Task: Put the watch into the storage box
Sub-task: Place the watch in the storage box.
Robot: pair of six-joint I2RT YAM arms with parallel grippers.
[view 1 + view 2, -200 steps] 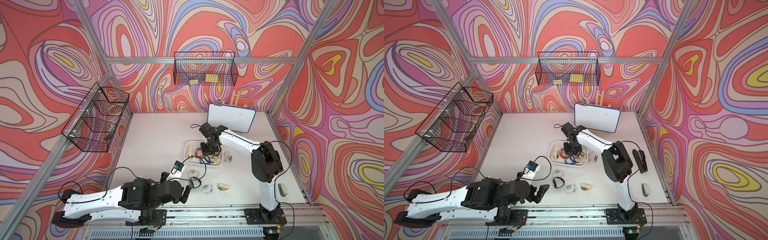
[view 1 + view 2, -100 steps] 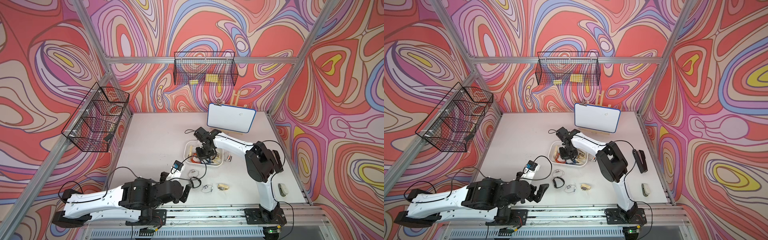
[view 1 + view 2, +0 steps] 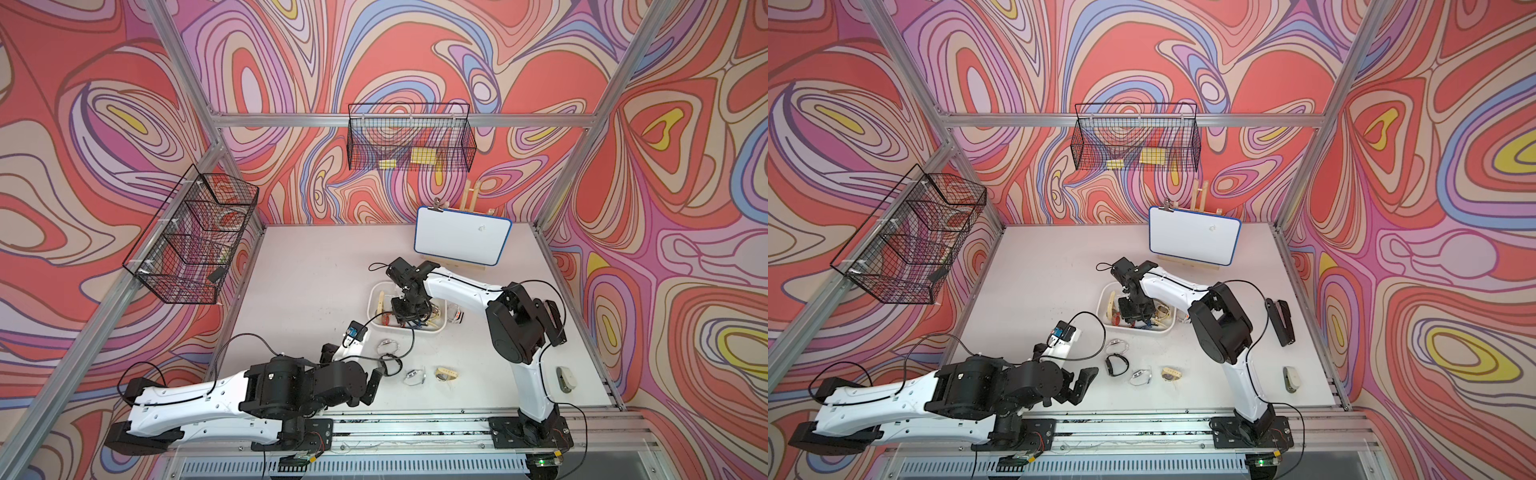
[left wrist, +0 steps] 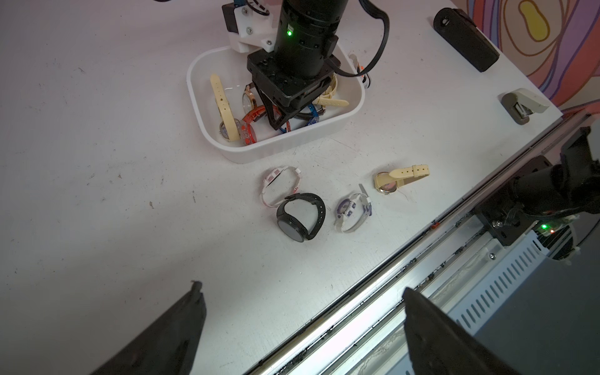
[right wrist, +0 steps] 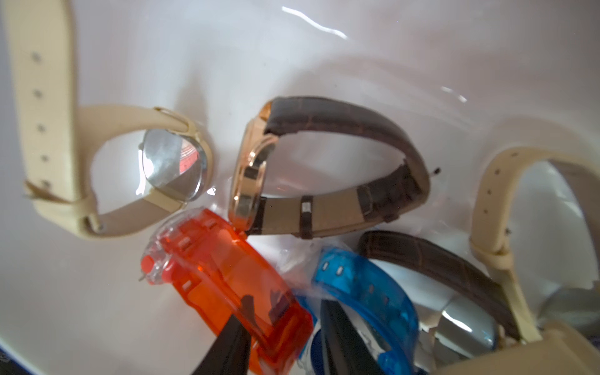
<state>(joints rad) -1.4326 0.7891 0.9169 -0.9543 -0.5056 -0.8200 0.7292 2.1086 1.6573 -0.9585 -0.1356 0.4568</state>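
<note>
Drop-off: right claw (image 5: 281,311) in the box (image 4: 279,147) straddles the orange watch (image 5: 220,269); gripped or freed, I cannot tell. Left claw (image 4: 302,287) gapes empty. Next, lift clear for the black watch (image 4: 300,216) at six o'clock.

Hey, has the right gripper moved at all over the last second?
Yes. The right gripper has drawn away from the whiteboard, shifting across the storage box toward the corner farthest from the board.
</note>
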